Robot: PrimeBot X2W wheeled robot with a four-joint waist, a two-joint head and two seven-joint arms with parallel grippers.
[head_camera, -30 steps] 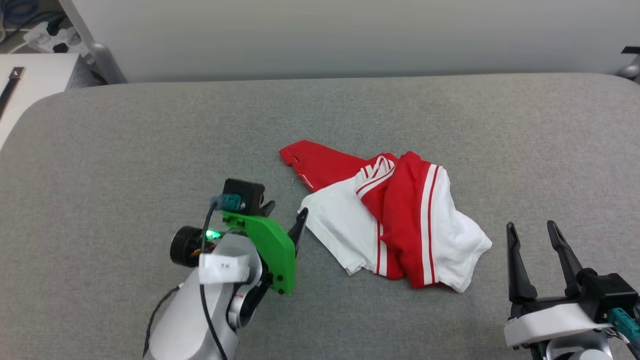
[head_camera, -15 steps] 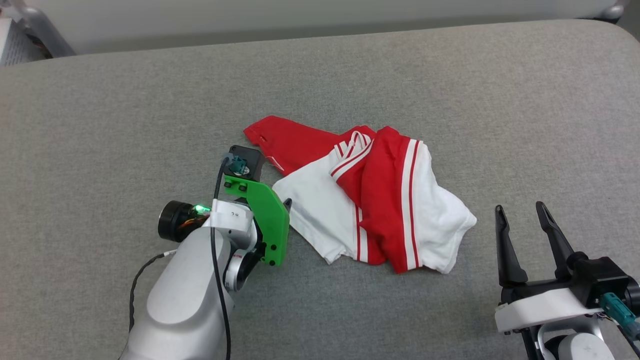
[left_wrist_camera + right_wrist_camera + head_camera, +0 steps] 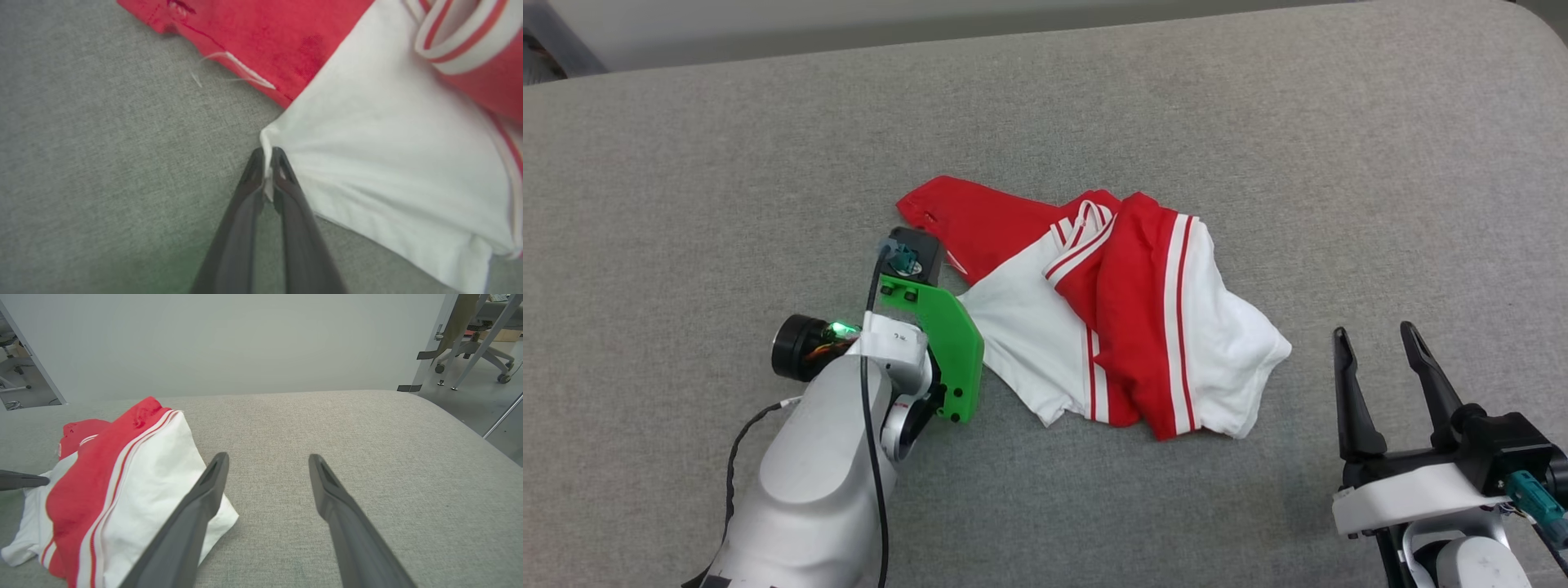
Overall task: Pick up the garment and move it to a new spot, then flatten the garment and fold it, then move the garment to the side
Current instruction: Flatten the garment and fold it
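One garment (image 3: 1111, 318) lies on the grey padded surface (image 3: 1258, 122), and two grippers are at work around it, each with two long dark fingers. The garment is a crumpled red and white shirt, bunched near the middle of the surface. A red flap points away toward the far left. Two white patches show, one on each side of a red band edged with white stripes, and a striped collar curls up between them.

The left gripper (image 3: 267, 157) sits at the garment's left edge. In the left wrist view its two fingers are drawn together to a narrow point, with a corner of the white cloth pinched between the tips. The white patch fans out from that pinch to the right and the red flap lies just beyond it. From the head view the fingers themselves are hidden under the green bracket (image 3: 943, 343) on the wrist, which overlaps the white edge.

The right gripper (image 3: 1374, 328) holds nothing. Its fingers stand wide apart, pointing up the view, above bare grey fabric. The garment lies to its left — near, but apart from it. In the right wrist view the shirt's white corner shows beside and behind the left-hand finger.
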